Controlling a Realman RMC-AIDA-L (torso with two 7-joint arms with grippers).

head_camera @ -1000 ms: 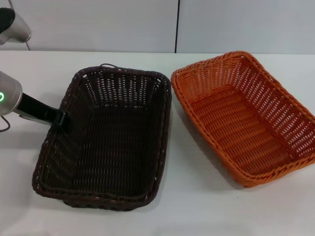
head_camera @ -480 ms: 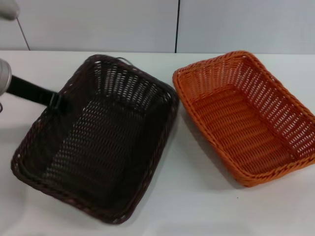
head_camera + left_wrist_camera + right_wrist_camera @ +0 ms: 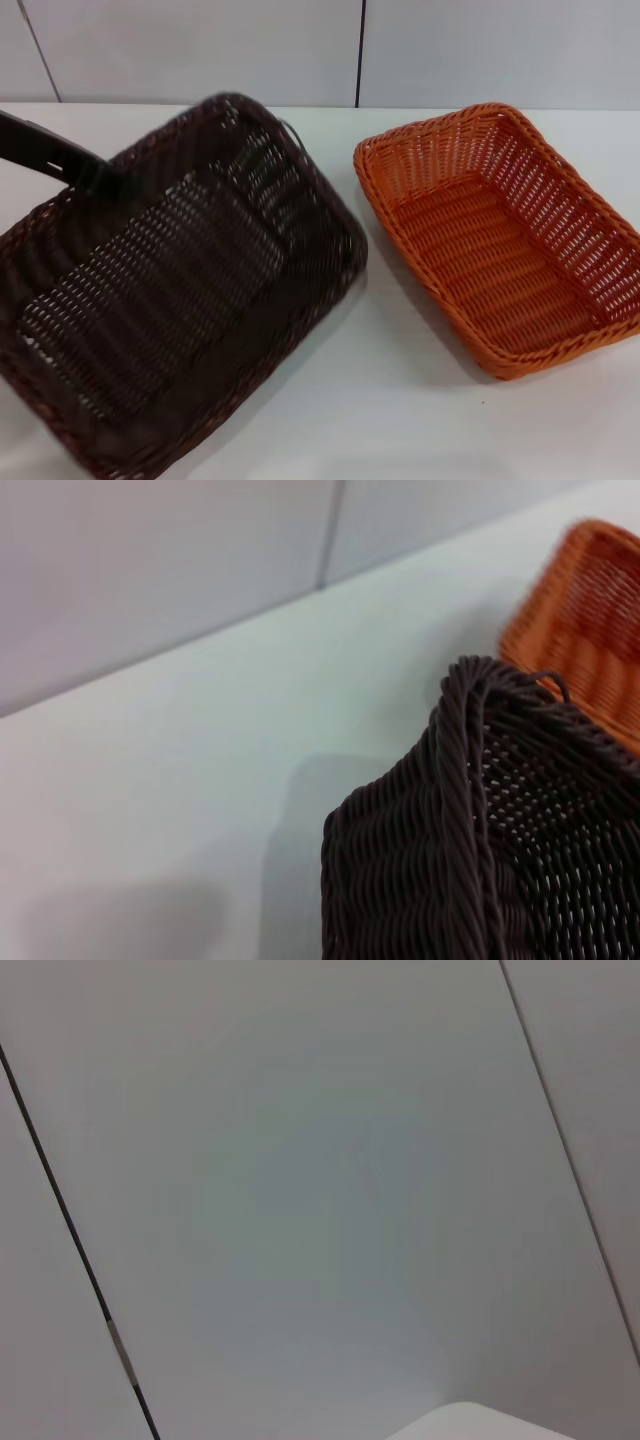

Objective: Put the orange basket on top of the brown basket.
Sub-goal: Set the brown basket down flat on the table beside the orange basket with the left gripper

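The brown basket (image 3: 200, 290) is off the table on the left of the head view, tilted and turned, its near end close to the camera. My left gripper (image 3: 98, 178) is shut on its left rim and holds it up. The orange basket (image 3: 500, 240) rests on the white table (image 3: 400, 420) at the right, apart from the brown one. The left wrist view shows a corner of the brown basket (image 3: 450, 860) up close with the orange basket (image 3: 590, 630) beyond it. My right gripper is out of view.
A pale panelled wall (image 3: 300, 50) runs along the table's far edge. A loose strand (image 3: 290, 130) sticks out of the brown basket's far rim. The right wrist view shows only wall panels.
The brown basket has gone up off the table with my left gripper, tilting and swinging to the left and towards the camera. The orange basket has not moved.
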